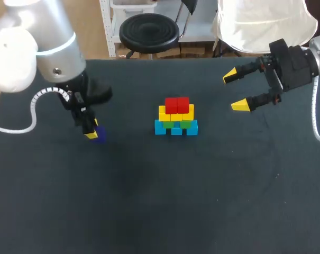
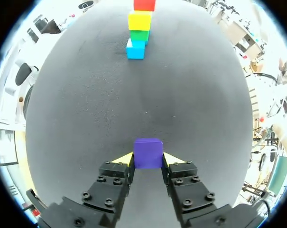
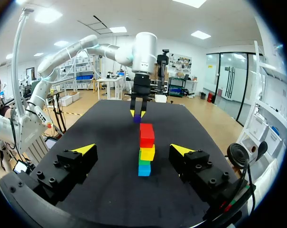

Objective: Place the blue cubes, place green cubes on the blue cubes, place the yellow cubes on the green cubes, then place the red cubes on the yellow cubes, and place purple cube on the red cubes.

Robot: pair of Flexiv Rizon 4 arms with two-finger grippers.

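Left gripper (image 1: 92,132): down low at the table's (image 1: 149,211) left side, well apart from the stack, and it's clamped on the purple cube (image 1: 99,135). In the left wrist view both yellow fingertips (image 2: 122,158) press the cube's (image 2: 148,153) two sides.
Purple cube: at or just above the cloth; can't tell whether it touches.
Right gripper (image 1: 235,91): up at the far right, fingers spread wide, nothing between them. From its own wrist view (image 3: 133,150) the stack stands ahead, in line with the gap.
Blue cubes (image 1: 176,129): a row of three on the table at the middle.
Green cubes (image 1: 186,124): sitting on the blue row.
Yellow cubes (image 1: 176,112): next layer up, on the green.
Red cubes (image 1: 176,104): two side by side, topping the stack.
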